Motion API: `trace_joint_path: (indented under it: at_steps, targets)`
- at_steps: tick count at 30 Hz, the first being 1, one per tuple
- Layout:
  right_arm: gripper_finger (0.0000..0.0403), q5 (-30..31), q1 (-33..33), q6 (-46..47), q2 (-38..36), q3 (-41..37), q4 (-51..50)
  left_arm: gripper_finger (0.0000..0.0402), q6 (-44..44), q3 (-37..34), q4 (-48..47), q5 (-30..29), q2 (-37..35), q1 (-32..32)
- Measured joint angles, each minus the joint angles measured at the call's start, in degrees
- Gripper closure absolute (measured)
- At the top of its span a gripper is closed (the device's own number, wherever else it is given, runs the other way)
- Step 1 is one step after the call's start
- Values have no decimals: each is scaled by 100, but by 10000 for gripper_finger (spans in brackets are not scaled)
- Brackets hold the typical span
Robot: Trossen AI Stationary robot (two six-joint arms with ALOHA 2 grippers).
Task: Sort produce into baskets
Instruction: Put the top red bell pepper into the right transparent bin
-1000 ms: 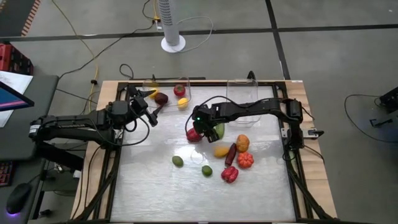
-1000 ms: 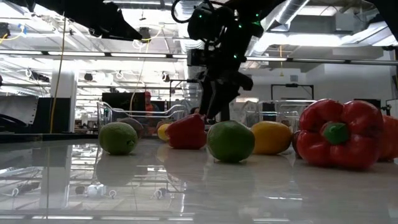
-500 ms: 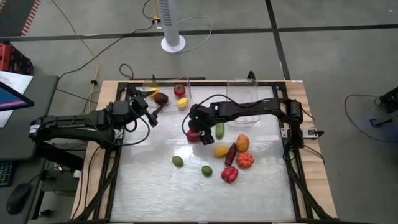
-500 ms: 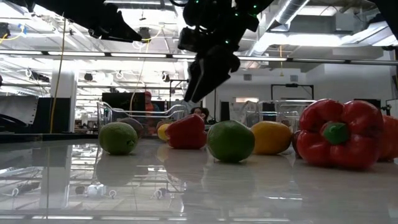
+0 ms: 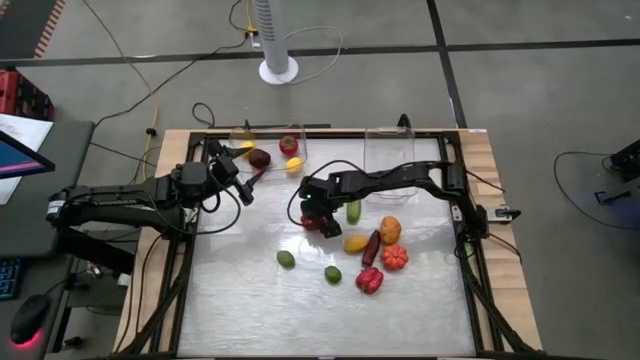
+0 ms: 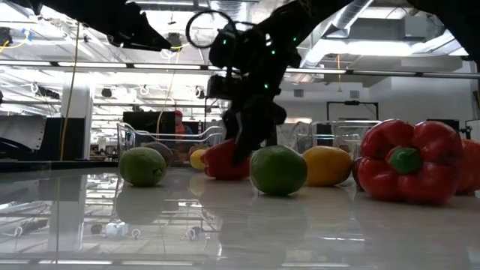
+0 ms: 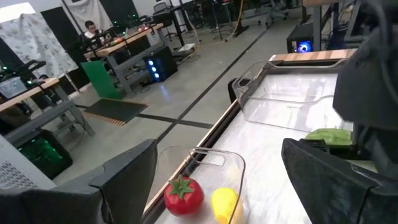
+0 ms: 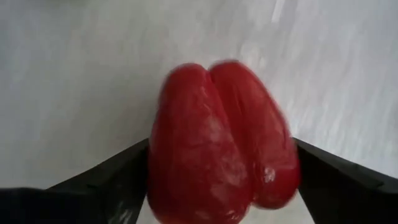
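Right tool (image 5: 318,217) lower, astride red pepper (image 8: 221,140).

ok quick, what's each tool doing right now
Left tool: open, empty, beside the basket.
Right tool: open, straddling the red pepper, not yet gripping.

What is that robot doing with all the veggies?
It is sorting them into clear bins. The right gripper is down over a red pepper, fingers open on either side of it. The left gripper waits open beside the left bin, which already holds a few pieces. Others lie on the table.
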Motion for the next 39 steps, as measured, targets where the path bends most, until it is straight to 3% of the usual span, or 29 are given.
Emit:
trace_joint_path:
  at_steps: [6,10,17,24,32,39]
  targets:
    - [79,4,-31,1,-44,8,136,70,2,0,2,0,0,0]
    - [80,61,-38,23,-60,18,189,70,2,0,2,0,0,1]
    - [68,1804,-61,-76,-413,620,-1504,70,-39,0,1,-2,2,2]
    - [71,2664,-492,810,-1390,554,-2767,70,91,0,134,-28,2,7]
    - [65,2551,-1580,1476,-2580,-756,-2982,70,107,2,242,-37,0,7]
    - [36,1740,-2062,1786,-3082,-1741,-2581,70,130,2,234,-35,2,7]
